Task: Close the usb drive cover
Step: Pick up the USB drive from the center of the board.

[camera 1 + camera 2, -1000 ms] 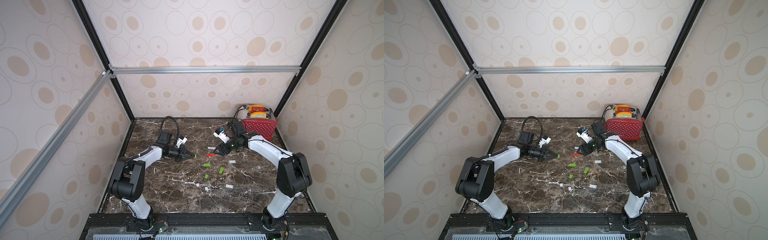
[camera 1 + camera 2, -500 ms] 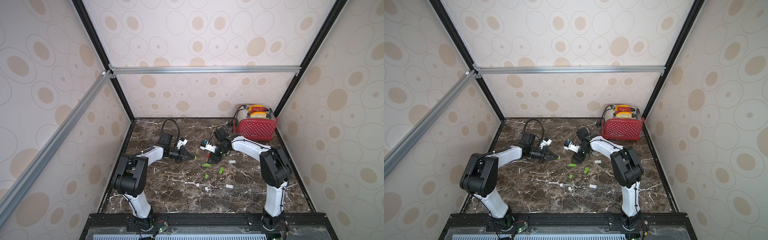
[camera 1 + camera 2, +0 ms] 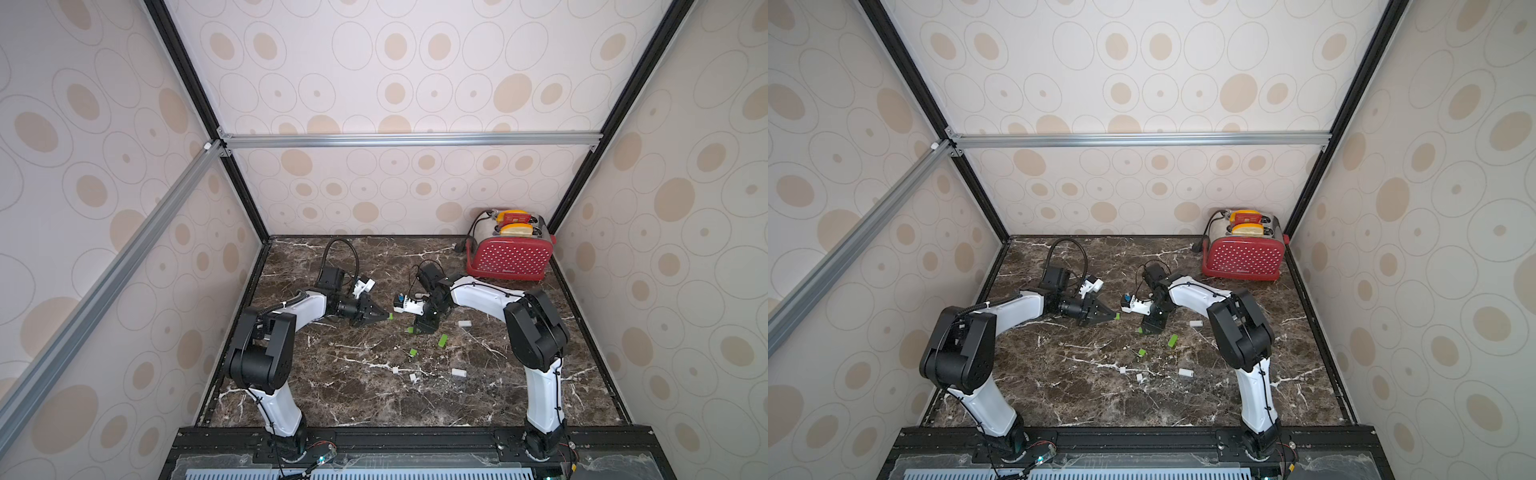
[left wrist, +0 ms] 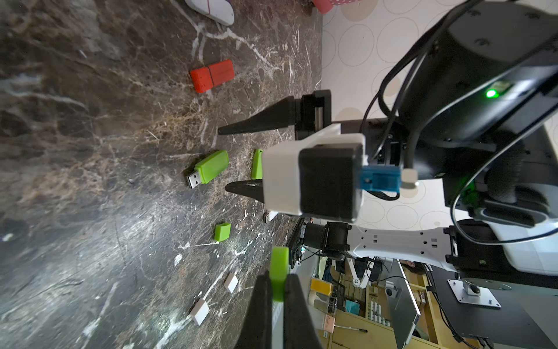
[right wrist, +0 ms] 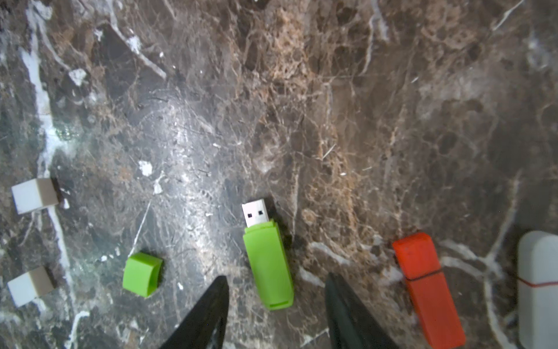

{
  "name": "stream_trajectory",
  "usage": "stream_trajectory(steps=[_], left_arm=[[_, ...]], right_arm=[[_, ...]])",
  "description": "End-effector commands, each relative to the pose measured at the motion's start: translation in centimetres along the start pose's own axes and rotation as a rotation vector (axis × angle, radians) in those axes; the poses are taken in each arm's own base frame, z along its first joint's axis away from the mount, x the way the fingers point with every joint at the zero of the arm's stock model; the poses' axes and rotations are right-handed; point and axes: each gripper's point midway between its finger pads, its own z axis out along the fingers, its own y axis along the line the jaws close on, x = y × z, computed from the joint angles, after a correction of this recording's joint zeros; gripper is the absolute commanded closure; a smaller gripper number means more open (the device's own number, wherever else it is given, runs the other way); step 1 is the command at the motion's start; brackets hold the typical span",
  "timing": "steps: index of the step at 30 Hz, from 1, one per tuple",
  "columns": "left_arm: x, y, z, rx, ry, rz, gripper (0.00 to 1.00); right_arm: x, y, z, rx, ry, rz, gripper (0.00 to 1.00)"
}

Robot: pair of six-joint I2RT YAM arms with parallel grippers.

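Straddling the usb drive, the right hand stands open; the left hand pinches a green piece.

**Marble counter, drives and caps**

The dark marble counter carries a red toaster in its far right corner. Near the middle lie an uncapped green USB drive, a loose green cap beside it, a capped red USB drive and white caps.
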Motion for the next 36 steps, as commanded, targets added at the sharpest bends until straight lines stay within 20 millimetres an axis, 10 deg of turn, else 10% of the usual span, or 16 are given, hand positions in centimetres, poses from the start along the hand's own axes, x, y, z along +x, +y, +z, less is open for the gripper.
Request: stream_trajectory(steps=[1,23,36], left_arm=[[-0.5,-0.5,-0.2,0.017,0.003,0.023,0.98],[-0.6,-0.5,-0.2,0.016,0.001,0.022,0.98],[-0.6,-1.5,-0.4,0.064,0.008,0.021,0.98]], right_arm=[[1.0,0.8,1.1,-0.029,0.057,-0.023,0.51],[2.9,1.1,1.9,0.011,0.133,-0.072,0.81],[-0.6,1.9,-3.2,0.096,-0.124,-0.127,0.82]])
